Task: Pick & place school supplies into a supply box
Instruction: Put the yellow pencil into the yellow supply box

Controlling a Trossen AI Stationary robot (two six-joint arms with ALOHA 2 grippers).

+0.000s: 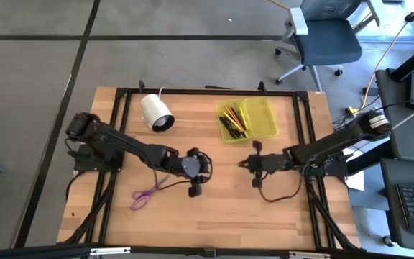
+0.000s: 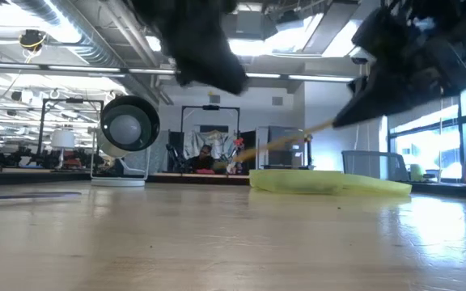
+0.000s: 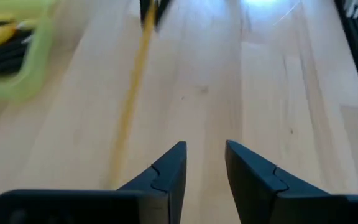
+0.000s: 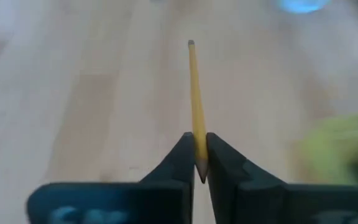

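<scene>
My right gripper point(image 4: 199, 140) is shut on a yellow pencil point(image 4: 194, 87) above the middle of the table point(image 1: 254, 164). The pencil point(image 2: 285, 139) points toward my left gripper point(image 1: 205, 171), which hovers open point(image 3: 204, 155) just left of it and touches nothing. The left wrist view shows the same pencil point(image 3: 132, 93) ahead of its fingers. The yellow-green supply box point(image 1: 246, 119) lies open near the far edge, with several pencils and pens in its left half point(image 1: 232, 121). Purple-handled scissors point(image 1: 144, 196) lie flat on the table, left of my left gripper. My right gripper pinches the yellow pencil near one end point(image 4: 197, 124) between its two fingers. The fingers come slanting down from the table's right side, and the pencil runs on forward along them. It is lifted clear of the table, and its free end point(image 2: 237, 160) slants slightly down.
A white lamp stands on its base near the far edge, left of the box. Black frame rails point(image 1: 304, 108) run along the table's sides. Bare wood point(image 1: 228, 216) stretches toward the near edge. An office chair point(image 1: 325, 39) stands beyond the table.
</scene>
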